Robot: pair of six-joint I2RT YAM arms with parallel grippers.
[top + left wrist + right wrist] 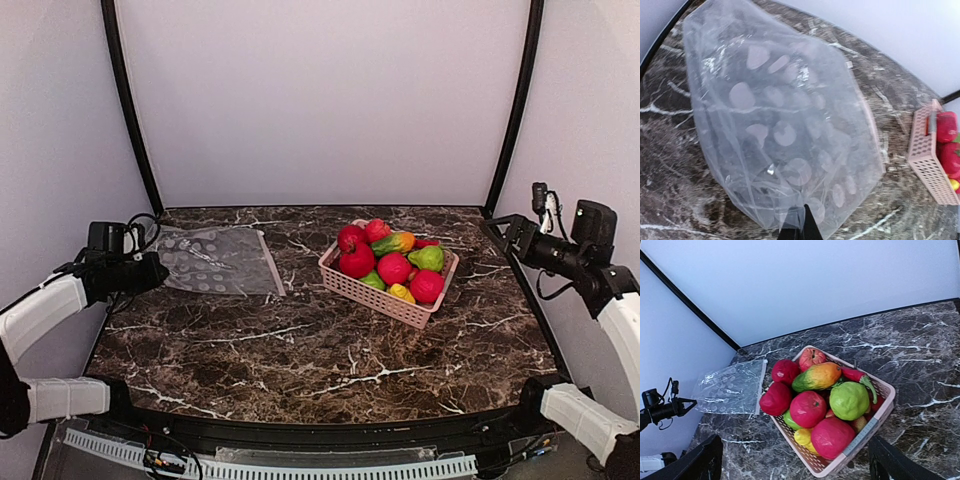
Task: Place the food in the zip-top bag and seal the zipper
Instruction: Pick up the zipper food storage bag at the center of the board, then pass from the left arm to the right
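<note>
Closest to the arms' bases, the top view shows the dark marble-patterned table (pixel 300 380) with an arm reaching in from each side. At the left edge the left gripper (pixel 152 272) meets the left end of the zip-top bag (pixel 215 260), which lies on the far-left part of the table. From above, its jaws are too small to read. The left wrist view settles it: the two dark fingertips (pixel 807 229) are pressed together on the bag's near edge, with clear plastic pinched between them. The dotted film spreads away from that pinch, wrinkled and puffed. Beyond the dots, the same view shows the zipper (pixel 867 117) as a pale pink strip along the bag's far side, the end facing the basket (pixel 927 160). Whether the strip is pressed closed cannot be told.

The right gripper (pixel 500 226) hangs over the table's right edge, well apart from the basket and bag. Only its own wrist view shows its state: the fingers (pixel 702 462) stand wide apart at the frame's two lower corners, gripping nothing.

Further in, right of the bag and not touching it, the pink lattice basket holds the food (pixel 394 268). The right wrist view picks out what the top view blurs: red apple-like fruits, a green one, an orange-green mango shape, yellow pieces and a small red chilli, heaped above the rim.
</note>
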